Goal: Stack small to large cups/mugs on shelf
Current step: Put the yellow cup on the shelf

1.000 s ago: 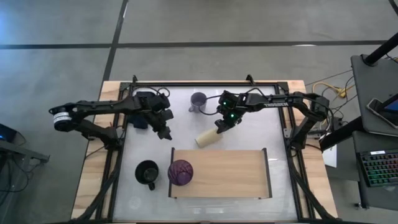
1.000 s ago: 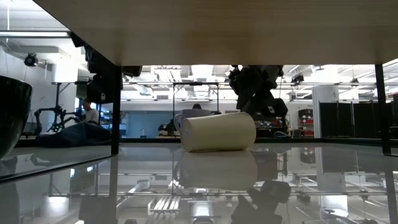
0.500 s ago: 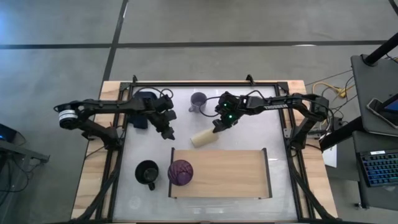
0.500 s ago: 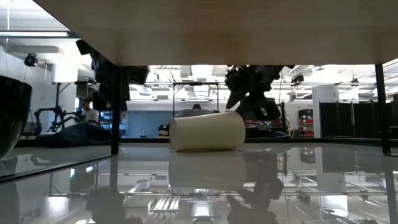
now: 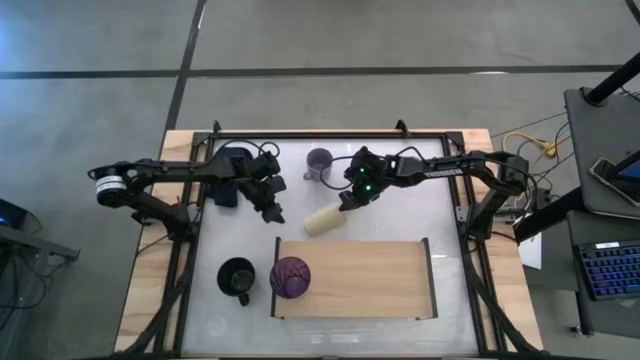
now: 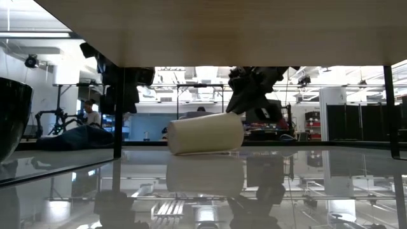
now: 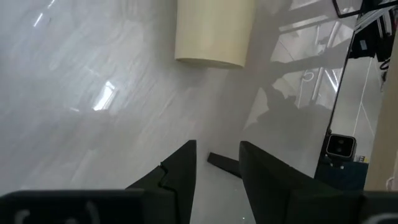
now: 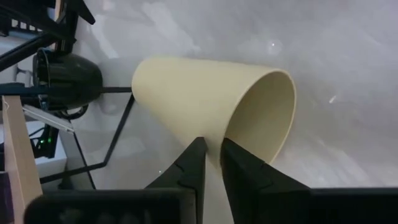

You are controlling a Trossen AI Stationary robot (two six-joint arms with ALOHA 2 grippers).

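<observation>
The pale yellow cup (image 5: 322,220) lies on its side on the white table, just beyond the shelf's (image 5: 370,280) far edge. Its open end faces my right gripper (image 5: 347,203), which is closing on its rim. My left gripper (image 5: 272,212) is slightly open and empty, a short way to the cup's left, facing its closed end (image 7: 209,61). The purple tumbler (image 5: 290,277) stands on the shelf's left end. The black mug (image 5: 237,279) stands on the table left of the shelf. The grey-lavender mug (image 5: 319,163) stands at the far side. My right gripper is closing its fingertips (image 8: 198,149) on the yellow cup's wall at the open rim, one finger inside and one outside. The fingers come slanting down from the table's far right. The cup lies on its side on the table, open end toward the gripper.
A dark blue cloth (image 5: 230,165) lies at the far left, under my left arm. The shelf's black end rails (image 5: 430,270) stand at its short ends. The shelf's middle and right part hold nothing.
My right gripper has moved toward the table's left, and the yellow cup, still on its side, has moved a little leftward along the table ahead of it. My left gripper has shifted slightly right toward the cup.
</observation>
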